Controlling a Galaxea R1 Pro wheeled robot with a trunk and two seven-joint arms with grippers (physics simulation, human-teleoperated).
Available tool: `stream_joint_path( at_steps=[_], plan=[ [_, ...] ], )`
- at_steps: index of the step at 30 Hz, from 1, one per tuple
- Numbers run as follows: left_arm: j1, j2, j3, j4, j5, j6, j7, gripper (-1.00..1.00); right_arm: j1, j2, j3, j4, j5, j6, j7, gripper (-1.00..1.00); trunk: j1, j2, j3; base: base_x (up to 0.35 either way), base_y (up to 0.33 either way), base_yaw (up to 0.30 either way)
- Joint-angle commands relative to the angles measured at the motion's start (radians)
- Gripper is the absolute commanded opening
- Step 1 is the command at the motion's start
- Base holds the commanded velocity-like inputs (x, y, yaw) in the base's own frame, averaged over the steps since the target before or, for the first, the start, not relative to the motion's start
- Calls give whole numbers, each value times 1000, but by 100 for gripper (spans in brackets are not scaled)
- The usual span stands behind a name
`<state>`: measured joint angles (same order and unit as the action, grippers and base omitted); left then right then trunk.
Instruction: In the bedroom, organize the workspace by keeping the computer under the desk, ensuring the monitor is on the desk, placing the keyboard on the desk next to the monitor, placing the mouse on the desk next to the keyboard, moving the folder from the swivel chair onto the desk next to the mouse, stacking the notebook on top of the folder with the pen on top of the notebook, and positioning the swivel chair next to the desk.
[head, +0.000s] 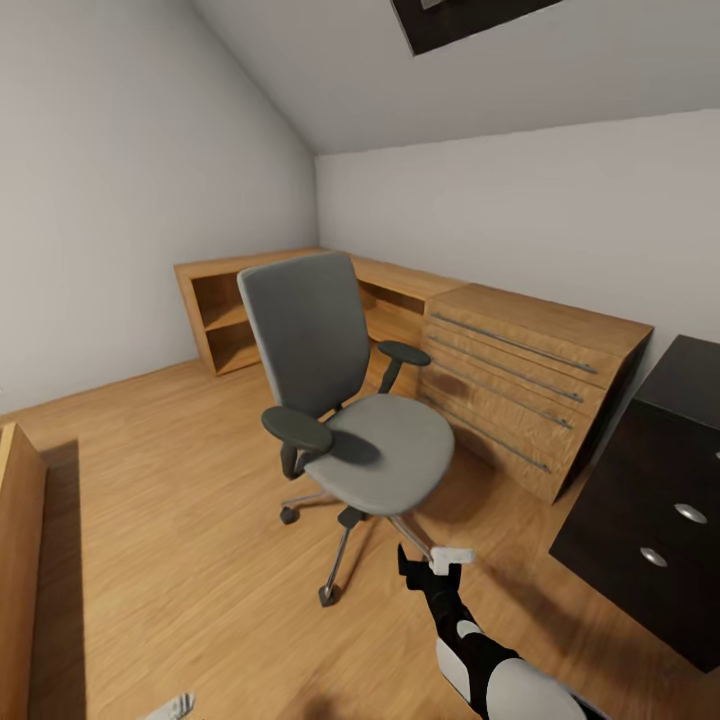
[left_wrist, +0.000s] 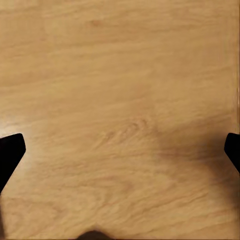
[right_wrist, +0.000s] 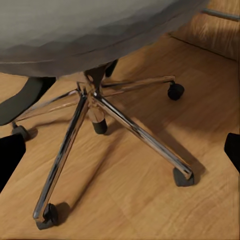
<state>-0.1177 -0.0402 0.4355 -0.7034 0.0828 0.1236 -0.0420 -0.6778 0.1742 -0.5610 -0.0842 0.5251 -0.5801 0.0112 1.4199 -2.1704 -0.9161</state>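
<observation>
Mid-room on the wooden floor (head: 160, 520) stands the chair (head: 345, 400), grey seat bare, tall back turned toward the left wall, black armrests out to each side. Behind it a low wooden shelf unit (head: 225, 310) runs along the wall into a light wooden drawer chest (head: 520, 380), and a black cabinet (head: 660, 500) sits at the right edge. From the head view the right arm reaches in low, its pincer (head: 432, 565) just off the chair's star base, near one chrome leg.

Over to the right wrist view: the star base (right_wrist: 95, 107) up close, chrome legs fanning out to black castors, the seat's grey underside above, and the two black fingertips (right_wrist: 10, 155) wide apart at either edge with nothing between them.

Left wrist view: bare floorboards, the left pincer (left_wrist: 120, 155) likewise spread wide, one dark fingertip at each side, gripping nothing.
</observation>
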Motion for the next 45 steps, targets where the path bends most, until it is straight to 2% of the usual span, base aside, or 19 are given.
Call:
stream_joint_path(
  at_steps=[1,6,9,12,16,20,26,45],
  plan=[
    [0,-2,-15,-21,8,9,-3,100,-1,0,-8,0,23,-3,-7,100,4,-8,-4,0,0,0],
    [-13,-4,-94,-136,9,22,20,100,0,0,-8,-2,56,-9,-20,100,23,-43,-20,0,0,0],
    [-23,-6,-143,-219,10,80,30,100,0,0,-9,-5,60,-10,-25,100,34,-64,-29,0,0,0],
    [-26,-8,-162,-251,14,112,25,100,0,0,-9,-7,63,-23,-28,100,38,-71,-32,0,0,0],
    [-28,-7,-169,-183,22,110,12,100,0,0,-10,-4,65,-95,-56,100,38,-71,-32,0,0,0],
    [-28,-5,-169,-142,25,57,9,100,0,0,-10,-2,66,-123,-80,100,38,-71,-32,0,0,0],
    [-28,-5,-171,-128,25,13,8,100,0,0,-10,-2,65,-131,-86,100,38,-71,-32,137,0,0],
    [-28,-6,-172,-125,24,5,9,100,0,0,-10,-2,61,-130,-91,100,38,-71,-32,142,0,0]
  ],
)
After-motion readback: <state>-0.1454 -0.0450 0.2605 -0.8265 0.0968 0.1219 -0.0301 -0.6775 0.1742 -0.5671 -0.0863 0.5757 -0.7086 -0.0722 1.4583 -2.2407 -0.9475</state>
